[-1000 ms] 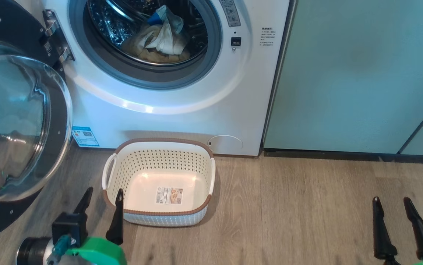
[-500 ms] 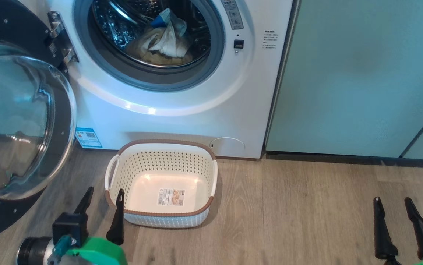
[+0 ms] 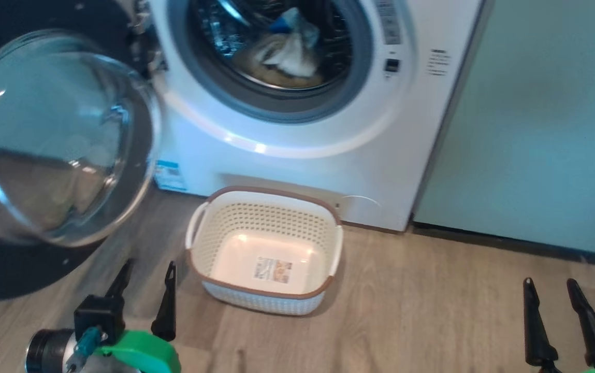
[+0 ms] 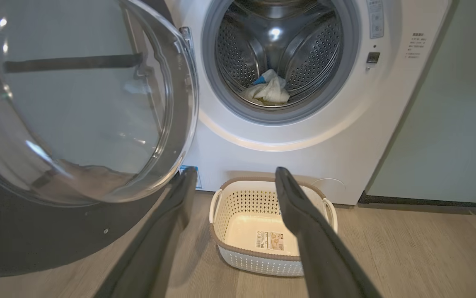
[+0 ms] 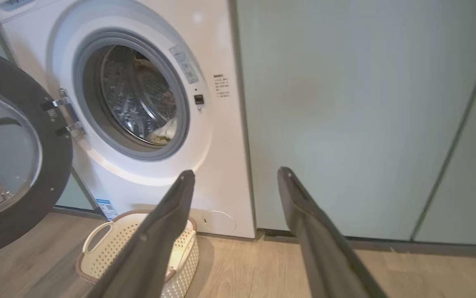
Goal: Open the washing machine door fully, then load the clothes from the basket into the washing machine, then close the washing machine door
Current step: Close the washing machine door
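The head has swung round to its left over the last second, so the whole scene sits further right in the head view than before; the things themselves have not budged, and both pincers have swung along with the head. Furthest left, the washing machine door stands swung wide open, its glass bowl bulging outward, above and to the left of the left pincer and clear of it. That pincer hovers low over the wooden floor, its two dark fingers spread apart with nothing between them. Beyond its fingertips, a small blue sticker marks the lower corner of the washing machine. Just to the right of the left pincer, near it but not touching, the basket sits upright on the floor against the foot of the machine, the label on its bottom in plain sight. Higher up and further off from that pincer, the clothes lie heaped in the steel drum behind the grey ring. Right of the machine come the pale green cabinet panels. The right pincer hangs before them, low over the boards, fingers likewise spread and gripping nothing, with the basket well away to its left.
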